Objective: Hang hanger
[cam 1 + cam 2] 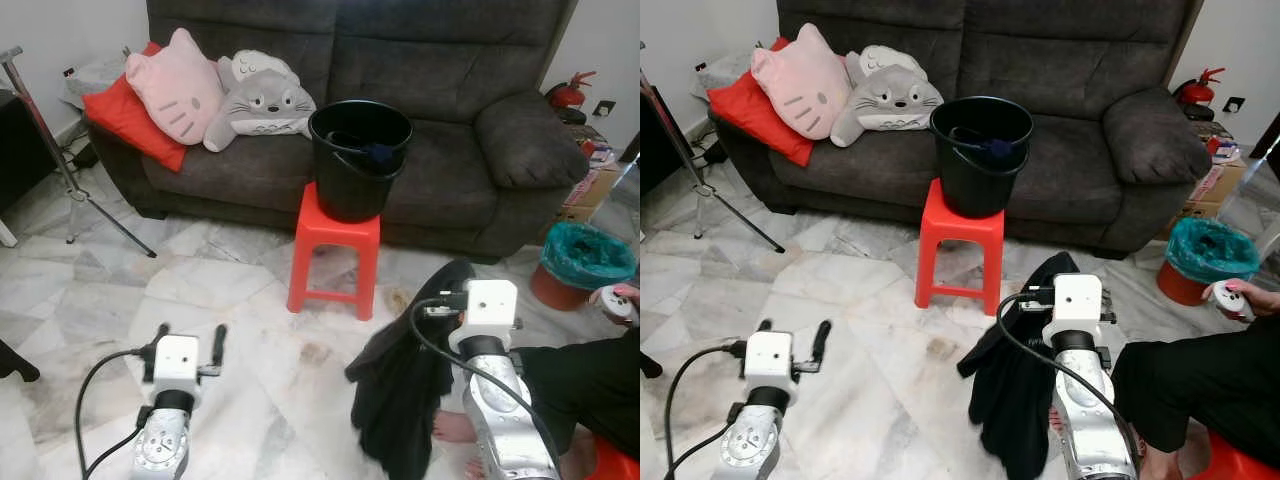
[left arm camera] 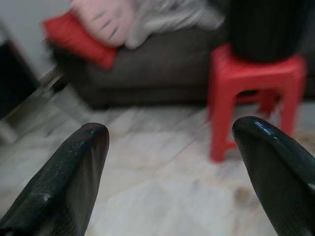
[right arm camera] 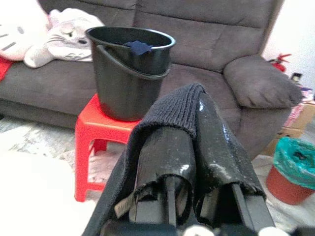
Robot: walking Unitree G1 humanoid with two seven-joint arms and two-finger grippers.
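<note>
right gripper (image 3: 197, 147) clamped on dark knit garment (image 1: 400, 400), soft, limp, light; no hanger seen. left gripper (image 2: 172, 162) spread wide, empty.

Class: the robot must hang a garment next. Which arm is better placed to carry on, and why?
The right. Its claw is shut on the black garment, which drapes below it. The left claw is open and holds nothing.
</note>
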